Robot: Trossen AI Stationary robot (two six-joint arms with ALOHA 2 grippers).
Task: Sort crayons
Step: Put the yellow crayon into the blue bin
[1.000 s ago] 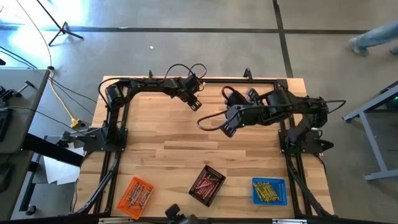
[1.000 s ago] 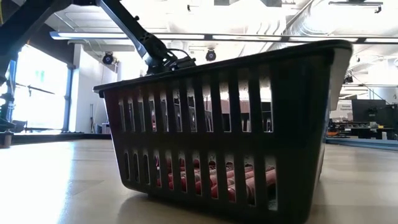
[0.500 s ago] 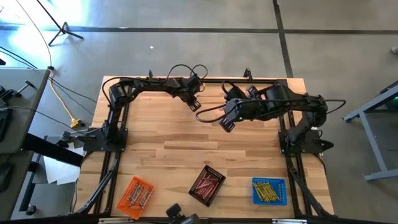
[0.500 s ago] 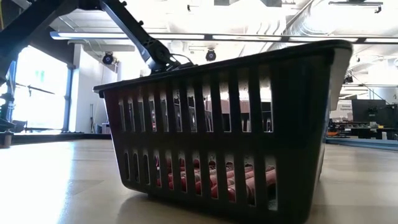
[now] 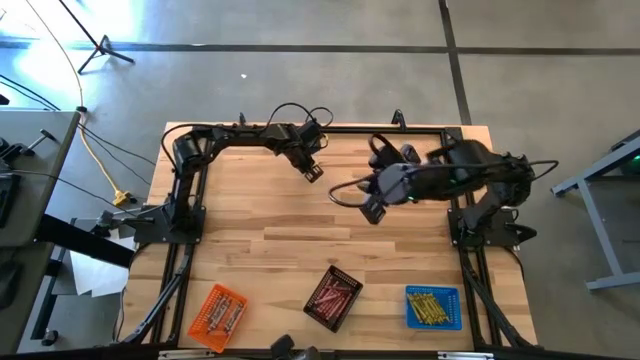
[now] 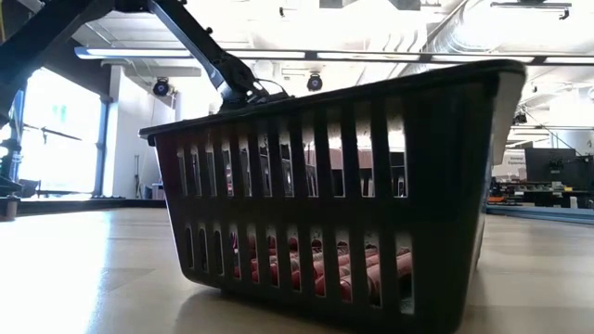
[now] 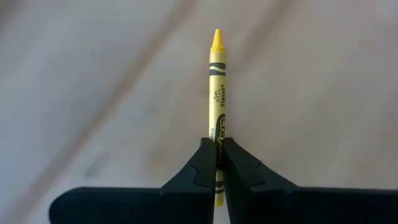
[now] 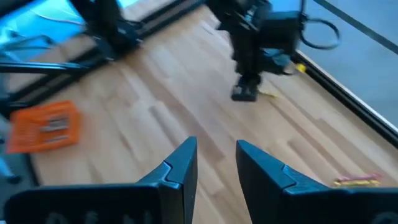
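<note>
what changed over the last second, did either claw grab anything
The left claw closed on a yellow crayon at the table's far side; it was open a second ago. The right claw barely moved, jaws apart and empty. The orange tray, black tray and blue tray with their crayons stayed put.

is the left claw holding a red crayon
No, the left claw is shut on a yellow crayon, whose tip sticks out past the fingers.
</note>
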